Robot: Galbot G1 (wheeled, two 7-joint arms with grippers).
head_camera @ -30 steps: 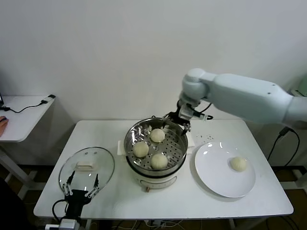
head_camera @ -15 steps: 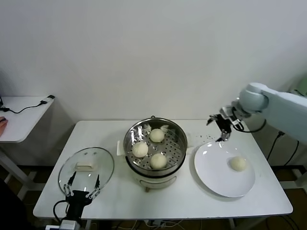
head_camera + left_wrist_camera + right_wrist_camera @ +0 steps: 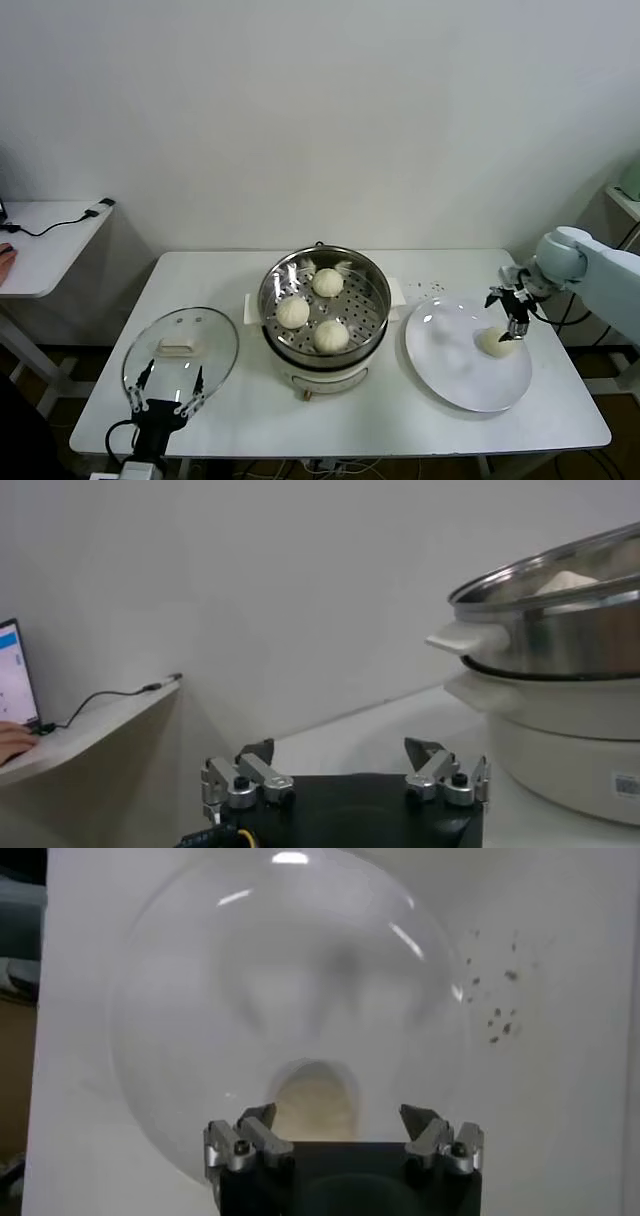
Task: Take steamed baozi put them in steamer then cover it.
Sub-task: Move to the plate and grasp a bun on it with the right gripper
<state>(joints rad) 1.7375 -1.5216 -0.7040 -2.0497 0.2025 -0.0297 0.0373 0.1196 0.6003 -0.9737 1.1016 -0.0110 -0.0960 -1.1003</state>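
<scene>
Right tool (image 3: 512,322), fingers spread wide, hovers just above the last bun (image 3: 496,342) on the plate (image 3: 450,385); an off-centre closure risks rolling it away.

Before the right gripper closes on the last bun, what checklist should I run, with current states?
1. Right gripper open: ok, jaws spread.
2. Gripper centred over the round cream-white bun on the flat white plate: ok.
3. Fingers down around the bun: cannot tell.
4. Free spot on the perforated tray of the shiny steel steamer, which holds three buns: ok.
5. Clear glass lid clear of the pot, flat on the table: ok.
6. Left gripper parked open by the lid: ok.
</scene>
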